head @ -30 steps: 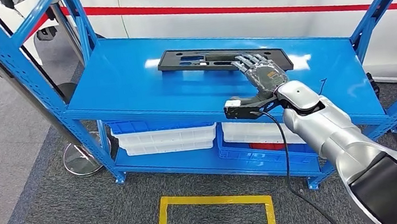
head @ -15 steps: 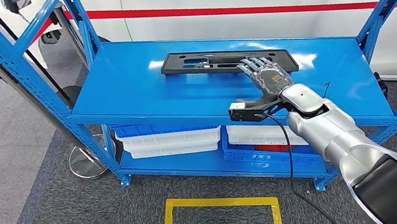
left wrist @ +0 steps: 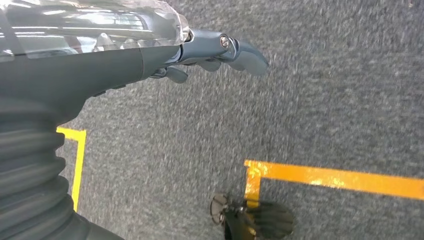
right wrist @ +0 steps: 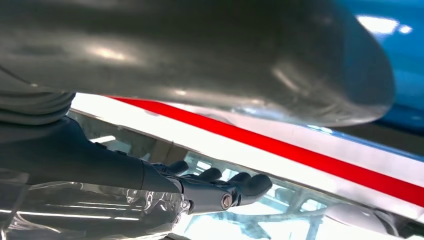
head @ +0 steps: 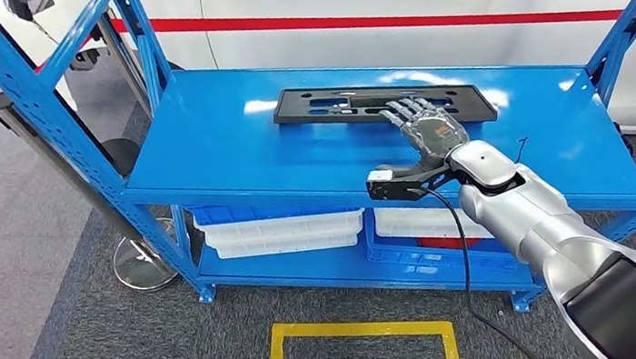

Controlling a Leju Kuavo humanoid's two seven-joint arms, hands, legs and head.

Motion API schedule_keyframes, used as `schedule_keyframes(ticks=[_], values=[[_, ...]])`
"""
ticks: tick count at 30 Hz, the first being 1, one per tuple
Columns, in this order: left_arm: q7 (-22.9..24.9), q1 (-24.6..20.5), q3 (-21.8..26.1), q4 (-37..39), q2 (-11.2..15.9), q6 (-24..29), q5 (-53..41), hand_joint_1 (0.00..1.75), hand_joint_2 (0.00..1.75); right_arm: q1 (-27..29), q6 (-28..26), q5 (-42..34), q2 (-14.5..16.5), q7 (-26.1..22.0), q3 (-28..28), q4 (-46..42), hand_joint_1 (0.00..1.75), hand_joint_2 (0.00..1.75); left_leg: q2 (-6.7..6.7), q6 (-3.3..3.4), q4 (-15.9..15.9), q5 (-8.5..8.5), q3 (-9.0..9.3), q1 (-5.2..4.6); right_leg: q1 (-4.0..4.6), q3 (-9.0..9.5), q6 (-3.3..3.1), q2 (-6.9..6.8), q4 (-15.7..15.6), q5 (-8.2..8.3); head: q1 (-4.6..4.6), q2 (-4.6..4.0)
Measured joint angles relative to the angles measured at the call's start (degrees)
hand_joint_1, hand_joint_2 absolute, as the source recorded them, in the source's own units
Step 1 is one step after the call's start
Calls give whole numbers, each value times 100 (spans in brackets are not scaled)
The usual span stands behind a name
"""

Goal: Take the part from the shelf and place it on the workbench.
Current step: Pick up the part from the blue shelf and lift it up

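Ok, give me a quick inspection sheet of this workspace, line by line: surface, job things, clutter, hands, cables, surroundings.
Surface: blue shelf top, glossy, with light glare.
Job's things: flat black part with cut-outs lies toward the back of the shelf top; workbench nothing seen.
Clutter: white bins and a blue bin on the lower shelf.
Hands: right hand reaches flat over the near edge of the part, fingers spread, no grip visible; left hand hangs above the carpet, holding nothing.
Cables: black cable runs from the right wrist camera down toward the floor.
Surroundings: white car with red stripe behind the shelf; yellow floor marking on grey carpet; stanchion post beside the shelf.
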Motion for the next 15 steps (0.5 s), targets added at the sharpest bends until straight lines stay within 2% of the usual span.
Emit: schedule_keyframes(ticks=[1, 3, 4, 5, 6, 8, 9, 10, 12, 13, 14, 15], values=[[-1, -3, 0, 0, 1, 0, 3, 0, 175, -2, 1, 1, -10, -1, -2, -5, 0, 0, -1, 33, -9, -14, 33, 1, -7, -137, 23, -1, 252, -114, 1, 0], [-2, -1, 0, 0, 5, 0, 4, 0, 175, 16, 4, 2, -37, 1, -3, -11, 0, 0, -8, 75, -11, -68, 84, -16, -8, -589, 43, -2, 1000, -393, 3, 0], [-2, 8, 0, 0, 7, 0, 5, 0, 175, 41, 5, 4, -52, 2, -3, -11, 0, 0, -13, 85, -11, -101, 122, -28, -7, -801, 35, -2, 1296, -455, 3, 0], [-2, 20, 0, 0, 8, -1, 8, 0, 175, 69, 3, 7, -62, 3, -3, -10, 0, 0, -19, 89, -10, -142, 171, -41, -4, -933, 12, -2, 1413, -406, 4, 0], [-2, 29, 0, 0, 8, -1, 13, 0, 175, 92, -2, 10, -68, 9, -3, -10, 0, 0, -24, 88, -10, -186, 232, -54, 2, -949, -18, -2, 1306, -245, 4, 0], [-8, 36, 0, 0, 1, -3, 21, 0, 175, 113, -20, 23, -74, 36, -5, -11, 0, 0, -29, 76, -17, -299, 371, -82, 38, -712, -110, -2, 550, 272, 4, 0], [-13, 32, 0, 0, -9, -5, 22, 0, 175, 119, -34, 38, -77, 61, -6, -12, 0, 0, -29, 63, -26, -348, 431, -92, 68, -592, -155, -4, 204, 438, -1, 0], [-16, 24, 0, 0, -15, -9, 23, 0, 175, 127, -48, 61, -79, 86, -7, -13, 0, 0, -28, 41, -46, -390, 470, -90, 101, -495, -197, -4, -73, 531, 2, 0], [-19, 19, -1, 0, -25, -17, 23, 0, 175, 154, -69, 102, -83, 136, -8, -19, 0, 0, -22, -22, -86, -414, 545, -82, 145, -428, -249, -5, -242, 513, 4, 0], [-19, 17, -1, 0, -23, -20, 22, 0, 175, 163, -74, 115, -83, 153, -10, -25, 0, 0, -20, -56, -82, -407, 583, -82, 138, -363, -270, 3, -302, 503, 10, 0], [-18, 19, -2, 0, -23, -22, 21, 0, 175, 171, -78, 122, -86, 167, -15, -36, 0, 0, -14, -81, 9, -384, 588, -86, 121, -280, -293, 6, -343, 486, 9, 0], [-17, 15, -3, 0, -24, -23, 17, 0, 175, 171, -81, 128, -88, 181, -20, -45, 0, 0, -10, -104, 207, -358, 509, -88, 98, -180, -322, 5, -379, 444, 9, 0]])
